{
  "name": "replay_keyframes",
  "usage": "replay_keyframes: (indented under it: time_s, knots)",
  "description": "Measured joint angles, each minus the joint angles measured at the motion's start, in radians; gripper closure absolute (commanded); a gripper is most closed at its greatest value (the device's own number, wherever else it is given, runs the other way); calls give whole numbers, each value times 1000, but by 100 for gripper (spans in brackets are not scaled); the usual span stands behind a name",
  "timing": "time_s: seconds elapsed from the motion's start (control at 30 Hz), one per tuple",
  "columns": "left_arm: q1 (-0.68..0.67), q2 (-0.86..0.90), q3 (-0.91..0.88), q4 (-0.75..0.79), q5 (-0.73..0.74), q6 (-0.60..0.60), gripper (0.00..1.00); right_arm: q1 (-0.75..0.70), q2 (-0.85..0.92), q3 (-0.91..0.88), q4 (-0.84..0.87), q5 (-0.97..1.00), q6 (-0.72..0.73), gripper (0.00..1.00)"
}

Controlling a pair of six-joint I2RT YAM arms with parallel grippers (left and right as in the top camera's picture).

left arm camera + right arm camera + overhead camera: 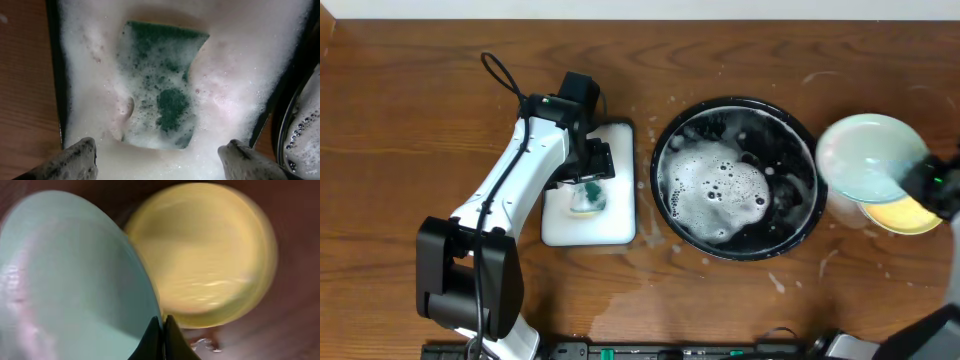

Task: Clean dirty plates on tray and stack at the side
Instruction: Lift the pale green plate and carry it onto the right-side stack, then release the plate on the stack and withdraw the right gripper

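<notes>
The round black tray point(805, 170) sits at centre right, filled with soap foam and holding no plate. My right gripper point(928, 183) is shut on the rim of a mint-green plate point(865, 155), holding it tilted just above the yellow plate point(905, 214) lying on the table to the tray's right. In the right wrist view the mint plate point(70, 280) fills the left, the yellow plate point(205, 250) lies beyond, and my fingers point(161, 330) pinch the mint rim. My left gripper point(588, 190) is open over the green sponge point(162, 85) in foam; its fingertips point(160, 157) flank it. A third plate is not visible.
The white rectangular foam-filled tray point(620, 225) lies left of the black tray, and its dark edge point(56, 75) shows in the left wrist view. Soap splashes point(775, 280) streak the wood around the black tray. The table's right edge is near the yellow plate.
</notes>
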Motion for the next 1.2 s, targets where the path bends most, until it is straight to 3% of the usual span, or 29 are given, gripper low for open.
replay_keyframes:
  time_s: [0.07, 0.1, 0.17, 0.27, 0.43, 0.57, 0.6, 0.63, 0.87, 1.2]
  knots:
    - [0, 0, 0, -1, 0, 0, 16, -79, 45, 0, 21, -27, 2, 99]
    - [0, 0, 0, 0, -1, 0, 16, -132, 83, 0, 37, -47, 6, 93]
    - [0, 0, 0, 0, 0, 0, 16, -198, 144, 0, 62, -69, 15, 49]
    - [0, 0, 0, 0, 0, 0, 16, -242, 201, 0, 76, -117, 24, 24]
    - [0, 0, 0, -1, 0, 0, 16, -220, 154, -1, 37, -225, 8, 24]
    - [0, 0, 0, -1, 0, 0, 16, -83, -57, 0, 39, -380, -56, 23]
    - [0, 0, 0, 0, -1, 0, 16, -29, -119, 1, 42, -414, -68, 1]
    - [0, 0, 0, 0, 0, 0, 16, 90, -249, 9, 46, -483, -92, 1]
    - [0, 0, 0, 0, 0, 0, 16, 401, -538, 15, 48, -521, -118, 1]
    - [0, 0, 0, 0, 0, 0, 16, 475, -734, 6, -116, -442, -184, 1]
